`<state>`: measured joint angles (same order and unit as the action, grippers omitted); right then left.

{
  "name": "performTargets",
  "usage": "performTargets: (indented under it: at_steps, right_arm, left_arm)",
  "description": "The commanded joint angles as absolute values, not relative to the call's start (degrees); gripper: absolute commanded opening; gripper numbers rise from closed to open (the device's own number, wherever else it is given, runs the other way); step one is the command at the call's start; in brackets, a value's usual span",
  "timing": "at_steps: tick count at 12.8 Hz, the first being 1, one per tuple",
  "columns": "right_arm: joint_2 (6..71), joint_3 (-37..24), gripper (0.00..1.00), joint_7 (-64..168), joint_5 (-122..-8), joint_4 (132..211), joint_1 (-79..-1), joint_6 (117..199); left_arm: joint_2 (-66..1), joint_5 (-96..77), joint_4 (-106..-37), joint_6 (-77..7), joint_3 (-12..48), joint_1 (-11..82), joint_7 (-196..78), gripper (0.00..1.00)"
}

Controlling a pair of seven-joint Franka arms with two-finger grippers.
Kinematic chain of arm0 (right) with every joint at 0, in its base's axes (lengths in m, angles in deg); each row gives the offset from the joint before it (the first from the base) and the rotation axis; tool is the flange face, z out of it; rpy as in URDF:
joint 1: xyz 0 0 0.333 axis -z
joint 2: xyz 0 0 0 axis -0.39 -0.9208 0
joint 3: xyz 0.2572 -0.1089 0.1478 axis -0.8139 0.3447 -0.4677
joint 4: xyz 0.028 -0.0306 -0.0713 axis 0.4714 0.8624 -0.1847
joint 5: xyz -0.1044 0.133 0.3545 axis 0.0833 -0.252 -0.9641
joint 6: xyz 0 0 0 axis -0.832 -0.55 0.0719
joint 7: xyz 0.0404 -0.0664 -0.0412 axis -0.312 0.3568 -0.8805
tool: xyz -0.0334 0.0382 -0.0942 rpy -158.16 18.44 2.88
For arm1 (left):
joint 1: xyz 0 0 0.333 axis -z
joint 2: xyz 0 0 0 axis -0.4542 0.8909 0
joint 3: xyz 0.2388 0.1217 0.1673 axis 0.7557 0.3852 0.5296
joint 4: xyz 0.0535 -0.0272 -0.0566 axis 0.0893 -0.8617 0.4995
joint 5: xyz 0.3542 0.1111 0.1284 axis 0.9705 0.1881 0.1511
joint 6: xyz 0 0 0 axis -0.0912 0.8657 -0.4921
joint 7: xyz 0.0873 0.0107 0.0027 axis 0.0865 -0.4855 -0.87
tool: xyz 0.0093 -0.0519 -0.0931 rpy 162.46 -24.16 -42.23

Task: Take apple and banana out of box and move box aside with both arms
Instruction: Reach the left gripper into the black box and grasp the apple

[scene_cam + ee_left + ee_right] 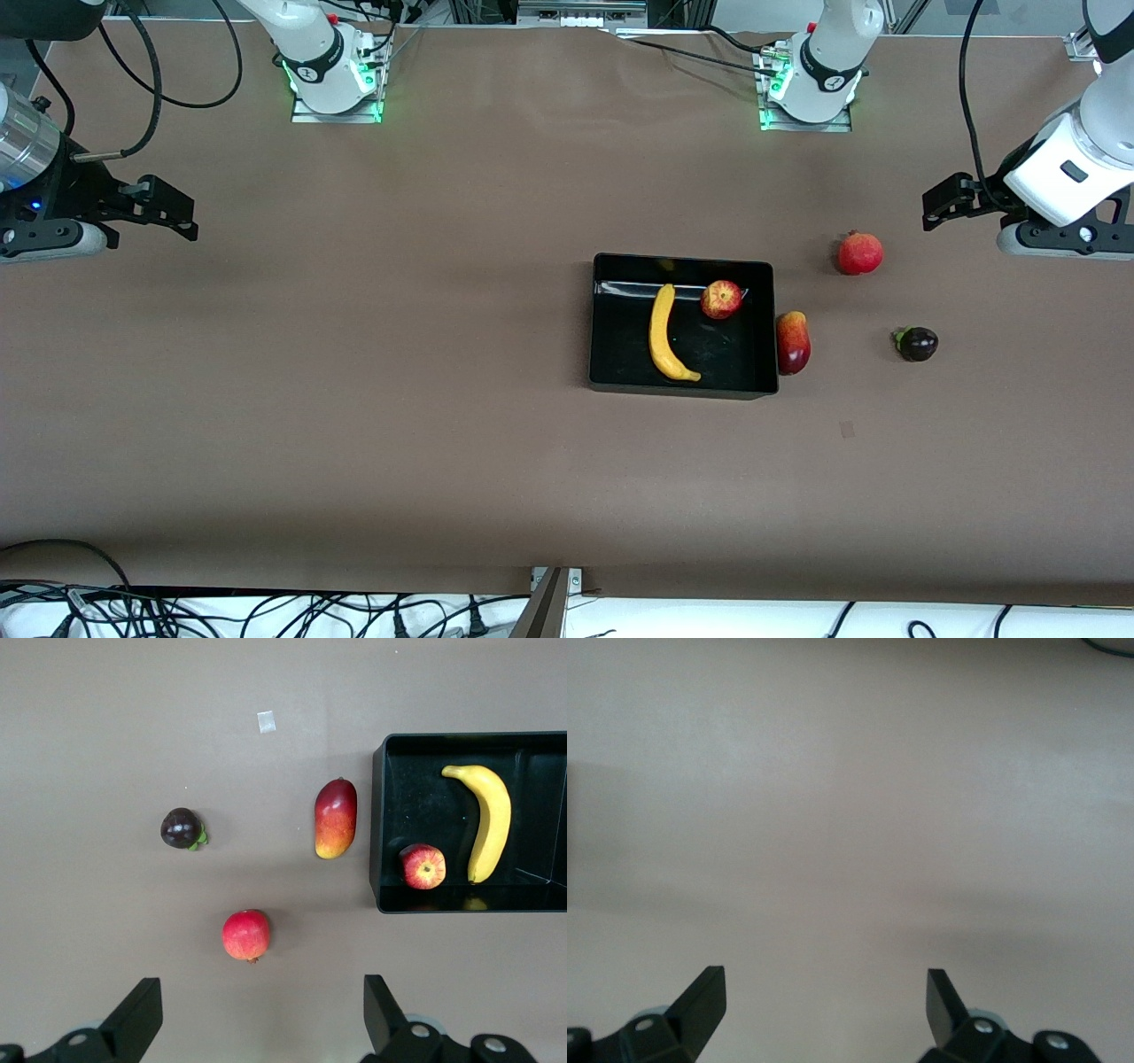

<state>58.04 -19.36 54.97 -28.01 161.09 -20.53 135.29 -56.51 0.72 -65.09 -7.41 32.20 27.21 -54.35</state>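
Observation:
The black box [762, 328] lies near the table's middle, toward the left arm's end. In it lie a yellow banana [664, 335] and a red-and-yellow apple [721, 299]. The left wrist view also shows the box [379, 824], banana [490, 819] and apple [423, 866]. A red-yellow mango [793, 342] lies against the box's outer wall. A red pomegranate [860, 252] and a dark mangosteen [917, 344] lie on the table near the left arm's end. My left gripper [941, 206] is open and empty, up over the table's left-arm end. My right gripper [168, 213] is open and empty over bare table at the right arm's end.
The brown table [354, 399] stretches wide between the box and the right arm's end. A small pale patch [847, 430] marks the table nearer the front camera than the mango. Cables [266, 611] lie off the front edge.

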Motion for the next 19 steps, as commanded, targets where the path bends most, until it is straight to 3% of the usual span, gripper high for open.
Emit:
performTargets:
  at_steps: [1,8,10,13,19]
  right_arm:
    - [58.4,-20.1,1.0,55.2,-28.1,160.6,-20.0,134.7]
    - [58.4,-20.1,1.0,55.2,-28.1,160.6,-20.0,134.7]
    - [58.4,-20.1,1.0,55.2,-28.1,160.6,-20.0,134.7]
    - [58.4,-20.1,1.0,55.2,-28.1,160.6,-20.0,134.7]
    - [58.4,-20.1,1.0,55.2,-28.1,160.6,-20.0,134.8]
  left_arm:
    - [-55.0,0.1,-62.4,-5.7,32.6,27.0,-53.1,1.0]
    - [-52.9,-0.7,-61.0,-4.6,32.5,27.7,-53.7,1.0]
    - [-52.3,-0.4,-60.7,-0.3,32.3,28.1,-53.0,1.0]
    - [-49.9,-0.7,-62.5,0.5,28.3,30.7,-56.0,1.0]
    - [-40.5,0.1,-66.7,-18.7,25.3,34.7,-69.3,1.0]
